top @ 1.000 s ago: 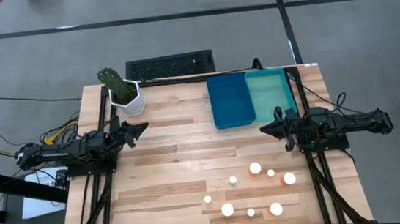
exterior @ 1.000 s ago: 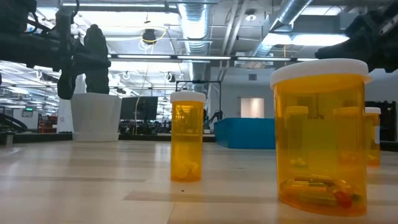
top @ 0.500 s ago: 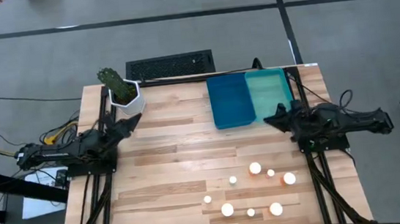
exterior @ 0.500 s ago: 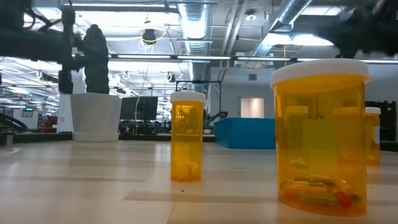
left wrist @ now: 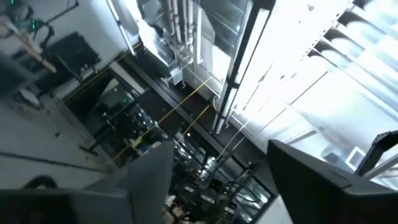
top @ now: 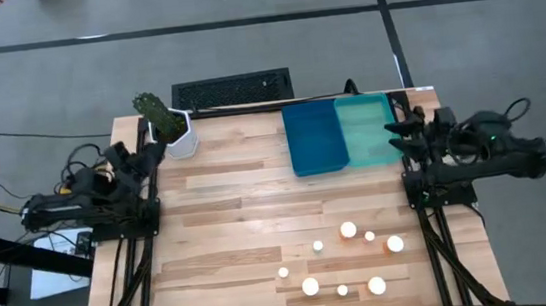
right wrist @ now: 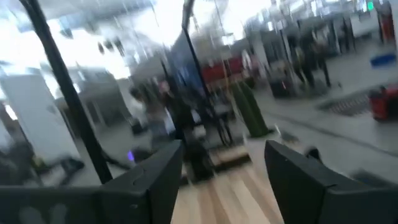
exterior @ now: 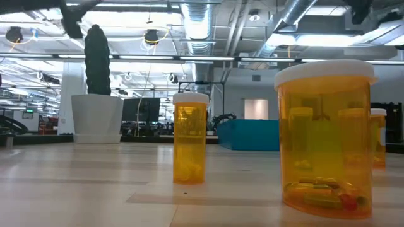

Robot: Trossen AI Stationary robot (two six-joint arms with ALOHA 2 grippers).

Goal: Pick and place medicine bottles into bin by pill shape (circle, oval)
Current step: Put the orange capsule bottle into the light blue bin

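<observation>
medicine bottles (top: 348,258) well apart from right hand (top: 399,133)

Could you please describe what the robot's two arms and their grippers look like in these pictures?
Both arms are dark, nearly black, built of blocky jointed segments on black frames at the table's sides. The left gripper and the right gripper each end in two flat, dark, tapering fingers. Thin black cables loop over the right arm; yellow and orange wiring shows beside the left arm's base. No markings are legible.

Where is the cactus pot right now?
In the high view, the cactus pot sits at the table's far left corner, beside the left gripper, left of the blue bin.
</observation>
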